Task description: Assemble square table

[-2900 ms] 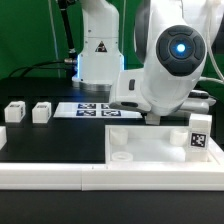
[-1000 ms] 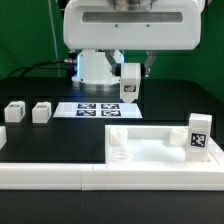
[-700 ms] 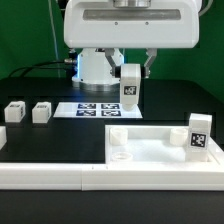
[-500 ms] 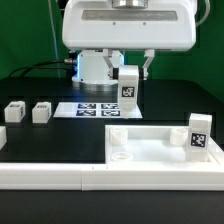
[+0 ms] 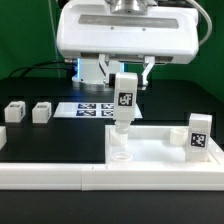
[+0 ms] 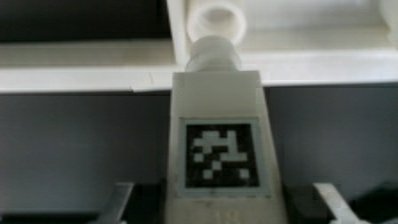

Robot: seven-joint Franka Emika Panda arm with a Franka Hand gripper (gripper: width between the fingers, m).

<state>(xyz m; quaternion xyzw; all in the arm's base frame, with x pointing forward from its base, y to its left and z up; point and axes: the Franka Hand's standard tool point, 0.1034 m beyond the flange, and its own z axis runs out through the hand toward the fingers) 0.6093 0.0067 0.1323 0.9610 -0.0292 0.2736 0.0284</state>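
Observation:
The square table's white slab (image 5: 160,152) lies on the black mat, raised rim up. One tagged leg (image 5: 198,132) stands at its corner on the exterior view's right. My gripper (image 5: 127,72) is shut on another white leg (image 5: 124,98), holding it upright with its tag facing the exterior camera and its narrow end low over the slab's left side. In the wrist view that leg (image 6: 221,110) runs out from my gripper (image 6: 222,202), and its tip lines up with a round hole (image 6: 214,18) in the slab (image 6: 311,40). Dark fingers (image 6: 329,200) flank the leg.
Two loose white legs (image 5: 16,111) (image 5: 42,111) sit on the exterior view's left. The marker board (image 5: 95,109) lies behind the slab. A long white rail (image 5: 50,172) runs along the front edge. The robot's base (image 5: 92,68) stands at the back.
My gripper has lifted the leg and carried it to just over the slab's left side. The arm's body now fills more of the exterior view's top.

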